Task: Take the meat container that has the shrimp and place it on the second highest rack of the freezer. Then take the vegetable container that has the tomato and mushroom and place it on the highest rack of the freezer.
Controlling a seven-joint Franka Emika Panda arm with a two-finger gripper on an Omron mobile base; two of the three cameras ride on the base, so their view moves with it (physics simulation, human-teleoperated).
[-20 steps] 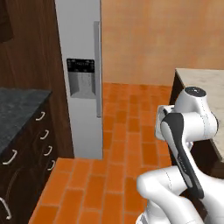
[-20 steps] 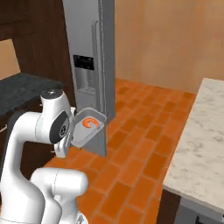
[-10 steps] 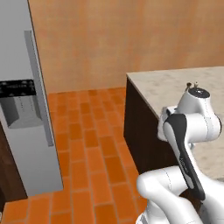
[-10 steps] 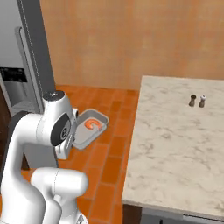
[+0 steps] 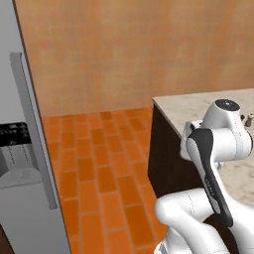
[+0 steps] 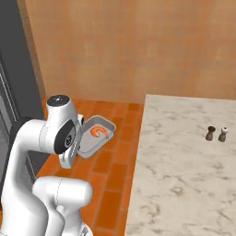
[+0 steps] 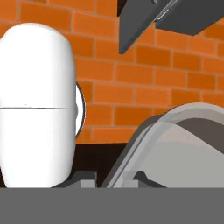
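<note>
The meat container [image 6: 94, 138], a shallow grey tray, hangs tilted in front of my arm with the orange-pink shrimp [image 6: 97, 132] lying in it. In the hand view my gripper [image 7: 113, 178] is shut on the container's rim [image 7: 170, 127], which curves up between the dark tips. The freezer [image 5: 25, 149] stands at the left of the left base view with its long handle and dark dispenser panel; its dark side [image 6: 18, 69] fills the left edge of the right base view. The vegetable container, tomato and mushroom are out of view.
A marble island counter [image 6: 184, 166] stretches along the right, also seen as the counter [image 5: 198, 106] beside my arm. Two small shakers [image 6: 216, 133] stand on it. Orange brick floor [image 5: 104, 168] lies between freezer and counter, with a tan wall behind.
The whole picture has shifted: the base has turned, so the freezer slid towards the left edge and the island counter came in. The tray stays gripped in the same pose.
</note>
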